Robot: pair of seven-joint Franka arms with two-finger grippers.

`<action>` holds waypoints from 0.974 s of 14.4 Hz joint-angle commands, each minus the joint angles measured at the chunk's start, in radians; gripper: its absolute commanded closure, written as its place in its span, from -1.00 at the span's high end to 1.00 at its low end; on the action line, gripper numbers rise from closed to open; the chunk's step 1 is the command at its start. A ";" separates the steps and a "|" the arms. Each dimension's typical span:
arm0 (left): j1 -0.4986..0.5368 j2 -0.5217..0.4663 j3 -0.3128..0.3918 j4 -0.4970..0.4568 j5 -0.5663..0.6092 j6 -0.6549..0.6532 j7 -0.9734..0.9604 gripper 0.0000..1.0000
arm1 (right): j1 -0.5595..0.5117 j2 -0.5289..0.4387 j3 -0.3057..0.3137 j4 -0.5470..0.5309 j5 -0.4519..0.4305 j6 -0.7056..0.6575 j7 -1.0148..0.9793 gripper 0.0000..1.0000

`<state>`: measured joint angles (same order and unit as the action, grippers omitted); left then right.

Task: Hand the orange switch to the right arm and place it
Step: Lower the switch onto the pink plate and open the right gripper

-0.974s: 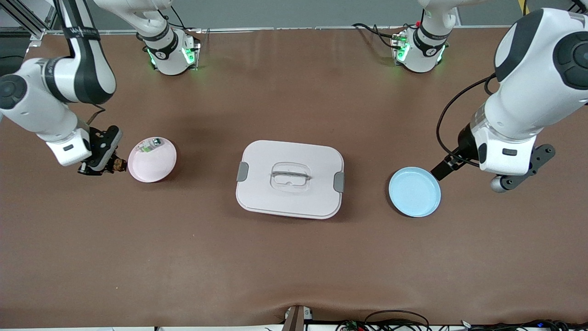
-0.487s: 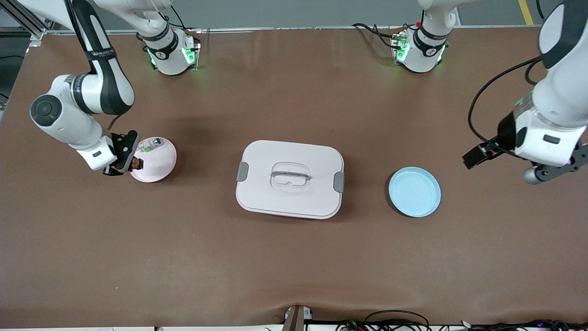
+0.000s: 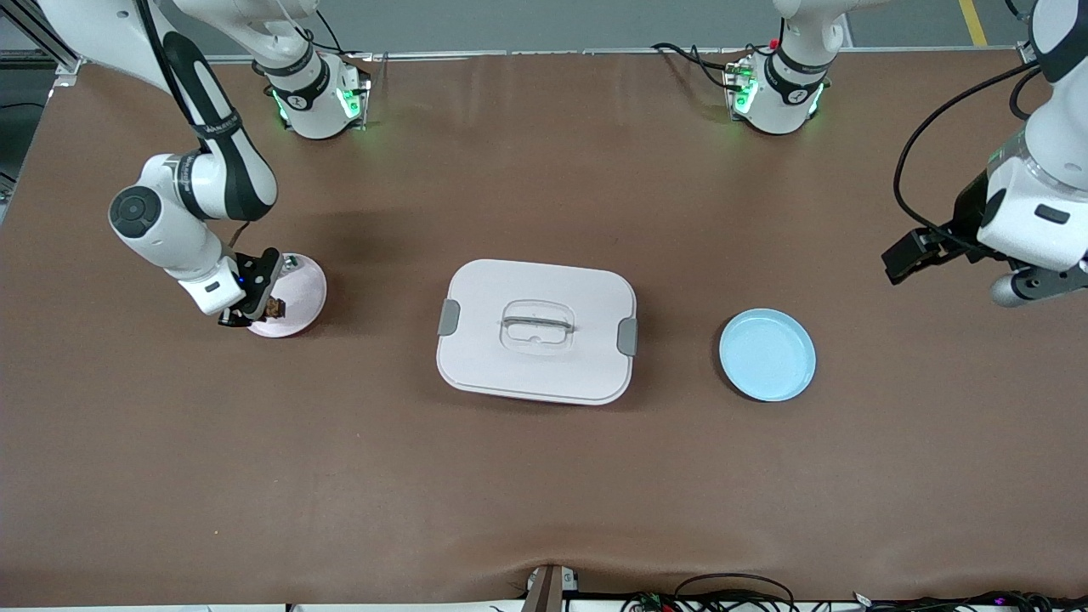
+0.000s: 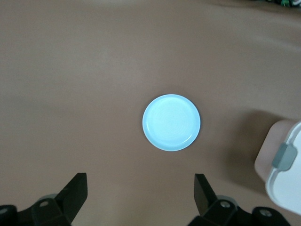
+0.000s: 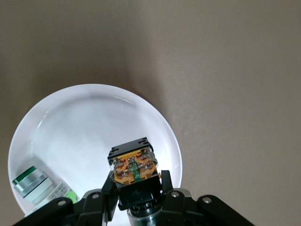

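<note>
Right gripper (image 5: pixel 136 188) fingers pinch the orange switch (image 5: pixel 133 165), holding it just above the pink plate (image 3: pixel 302 293), over the plate's edge nearer the front camera. Green-and-white part (image 5: pixel 35 184) lies in the same plate, apart from the switch. Left gripper (image 4: pixel 141 197) hangs with fingers spread wide and nothing between them, over bare table near the blue plate (image 4: pixel 171 122). Lidded white box (image 3: pixel 536 331) sits mid-table between both plates.
</note>
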<state>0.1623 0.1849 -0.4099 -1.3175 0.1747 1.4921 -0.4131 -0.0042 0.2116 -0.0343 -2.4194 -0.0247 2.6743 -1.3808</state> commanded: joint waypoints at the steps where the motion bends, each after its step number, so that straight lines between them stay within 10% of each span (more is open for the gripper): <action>1: -0.062 -0.096 0.146 -0.080 -0.087 -0.001 0.153 1.00 | -0.013 0.009 0.010 -0.018 -0.015 0.033 -0.010 -0.98; 6: -0.156 -0.180 0.292 -0.169 -0.125 -0.001 0.261 1.00 | -0.013 0.034 0.011 -0.023 -0.006 0.059 -0.007 -0.97; 14: -0.147 -0.208 0.283 -0.197 -0.132 0.002 0.286 1.00 | -0.010 0.058 0.011 -0.029 -0.004 0.082 0.000 -0.61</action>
<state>0.0215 0.0065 -0.1327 -1.4819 0.0603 1.4875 -0.1501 -0.0042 0.2685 -0.0323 -2.4321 -0.0246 2.7300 -1.3810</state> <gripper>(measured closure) 0.000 0.599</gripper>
